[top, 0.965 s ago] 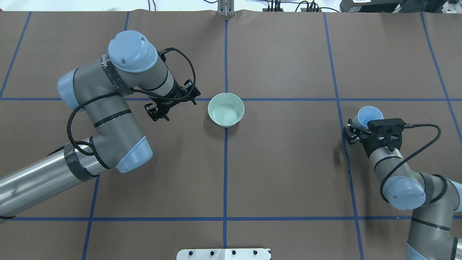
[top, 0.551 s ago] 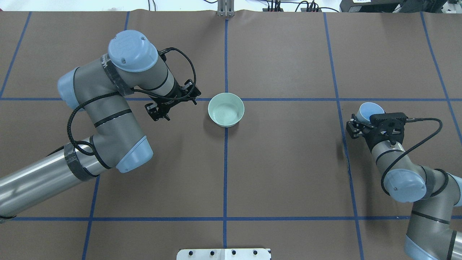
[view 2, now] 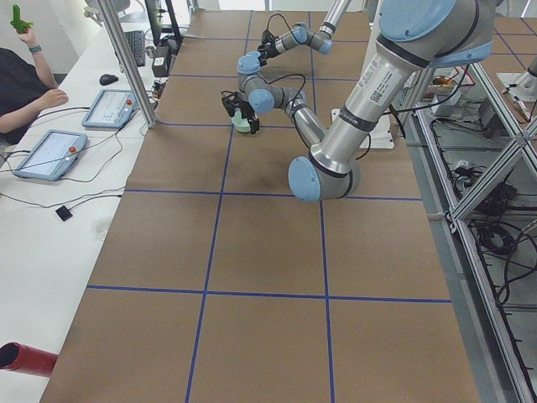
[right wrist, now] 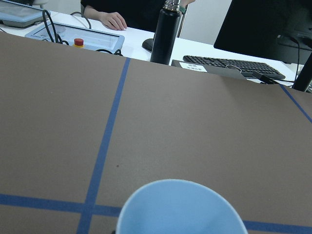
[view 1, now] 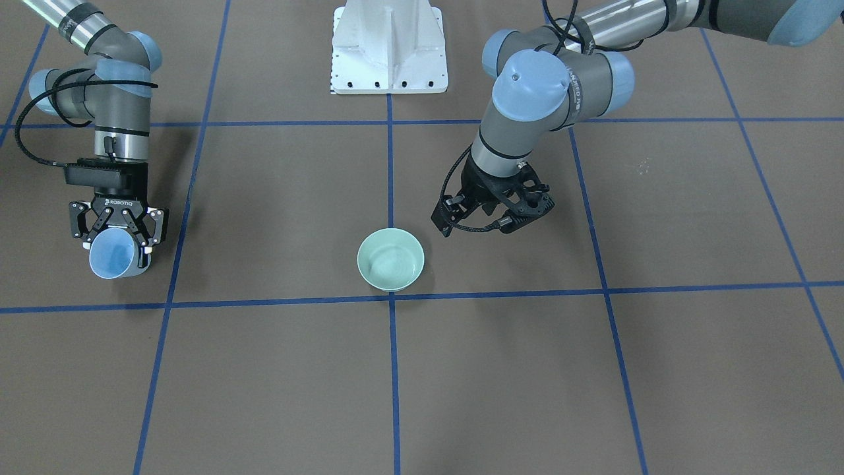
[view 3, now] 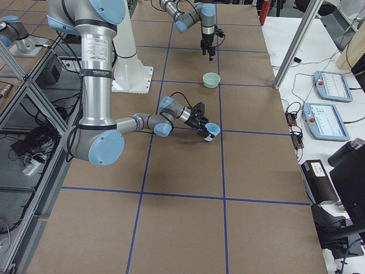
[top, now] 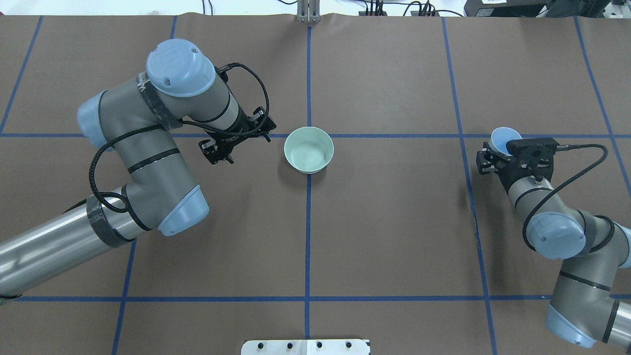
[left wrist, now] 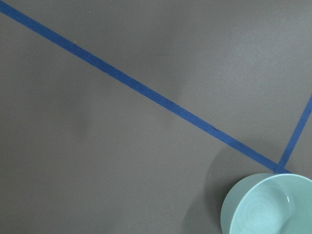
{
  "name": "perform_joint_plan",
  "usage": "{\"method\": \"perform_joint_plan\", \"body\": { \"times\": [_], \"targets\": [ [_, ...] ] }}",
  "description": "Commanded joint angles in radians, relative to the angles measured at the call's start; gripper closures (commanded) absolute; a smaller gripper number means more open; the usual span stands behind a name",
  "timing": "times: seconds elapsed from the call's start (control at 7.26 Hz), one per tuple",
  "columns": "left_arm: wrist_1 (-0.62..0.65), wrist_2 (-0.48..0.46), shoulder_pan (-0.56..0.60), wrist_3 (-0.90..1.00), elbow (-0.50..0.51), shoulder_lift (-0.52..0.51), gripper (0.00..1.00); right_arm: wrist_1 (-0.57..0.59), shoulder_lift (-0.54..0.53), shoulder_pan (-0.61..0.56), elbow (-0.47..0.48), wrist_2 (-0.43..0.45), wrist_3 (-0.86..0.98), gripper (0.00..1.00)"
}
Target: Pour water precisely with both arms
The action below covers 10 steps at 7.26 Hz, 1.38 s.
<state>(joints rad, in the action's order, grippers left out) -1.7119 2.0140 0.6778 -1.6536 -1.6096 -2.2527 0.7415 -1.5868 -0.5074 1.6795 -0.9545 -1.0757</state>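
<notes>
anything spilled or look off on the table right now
No spill shows on the table. The pale green bowl stands upright. The right gripper holds the blue cup about upright, far from the bowl, above bare table.

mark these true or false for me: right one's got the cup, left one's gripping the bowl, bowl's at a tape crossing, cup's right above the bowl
The right end effector holds the pale blue cup. True.
The left end effector grips the pale green bowl. False: it is open and empty, beside the bowl and apart from it.
The bowl stands at a crossing of blue tape lines. True.
The cup is directly above the bowl. False: it is far off to the robot's right side.
</notes>
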Motion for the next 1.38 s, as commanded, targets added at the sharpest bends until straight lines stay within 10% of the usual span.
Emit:
{"method": "perform_joint_plan", "body": {
  "times": [0.0, 0.69, 1.24],
  "targets": [
    [0.000, 0.002, 0.002, 0.000, -0.004, 0.001, 0.00, -0.001, 0.017, -0.113, 0.058, -0.198, 0.132, 1.00],
    [0.015, 0.021, 0.109, 0.329, -0.225, 0.241, 0.00, 0.015, 0.296, -0.129, 0.091, -0.387, 0.570, 1.00],
    [0.012, 0.074, 0.169, 0.362, -0.231, 0.294, 0.00, 0.108, 0.496, -0.068, 0.100, -0.449, 0.582, 1.00]
  ]
}}
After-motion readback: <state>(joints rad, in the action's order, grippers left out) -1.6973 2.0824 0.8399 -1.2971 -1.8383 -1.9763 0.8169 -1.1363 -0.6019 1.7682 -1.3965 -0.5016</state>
